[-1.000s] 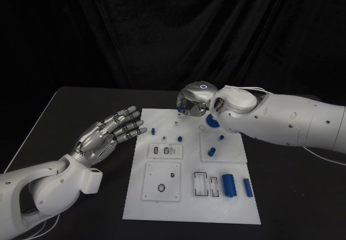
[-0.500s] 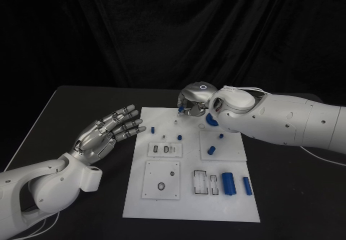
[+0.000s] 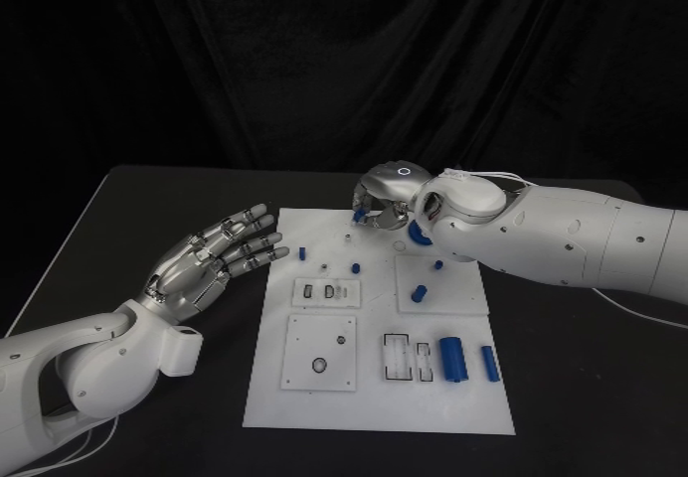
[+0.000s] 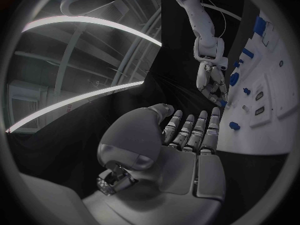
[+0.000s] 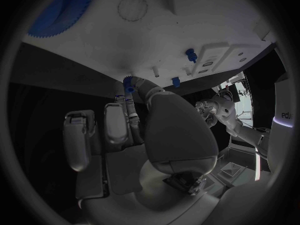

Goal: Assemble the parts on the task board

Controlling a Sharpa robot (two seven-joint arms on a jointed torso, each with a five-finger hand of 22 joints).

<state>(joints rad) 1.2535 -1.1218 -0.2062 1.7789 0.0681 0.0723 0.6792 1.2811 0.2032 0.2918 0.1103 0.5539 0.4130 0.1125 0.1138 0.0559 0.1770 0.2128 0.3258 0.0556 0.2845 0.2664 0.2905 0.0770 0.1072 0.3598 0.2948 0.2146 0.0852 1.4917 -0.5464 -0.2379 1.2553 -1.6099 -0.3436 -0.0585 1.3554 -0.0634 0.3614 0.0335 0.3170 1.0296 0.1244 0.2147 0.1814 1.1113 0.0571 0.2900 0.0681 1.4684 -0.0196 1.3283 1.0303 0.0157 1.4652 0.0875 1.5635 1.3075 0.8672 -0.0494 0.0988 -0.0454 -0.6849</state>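
Right hand (image 3: 385, 202) sits over the far edge of the task board (image 3: 376, 402), fingers curled in and pinching a small blue part (image 5: 128, 84) at the fingertips — in the right wrist view the piece is a little toothed blue thing held between thumb and finger just off the board's edge. A larger blue gear (image 3: 418, 235) lies on the board right beside that hand, partly hidden by the wrist. Left hand (image 3: 213, 260) hovers on its side over the black table (image 3: 129, 214) just left of the board, fingers spread and straight, holding nothing; the left wrist view shows the same flat open palm (image 4: 181, 150). On the board — small blue pegs near the far left corner (image 3: 302, 255), another short peg (image 3: 356, 266) beside it, a blue piece (image 3: 419, 292) on the right-hand raised tile, and two blue cylinders (image 3: 454, 360) lying side by side near the front right. White inset tiles with slots and round holes (image 3: 323, 364) fill the middle and front left of the board.
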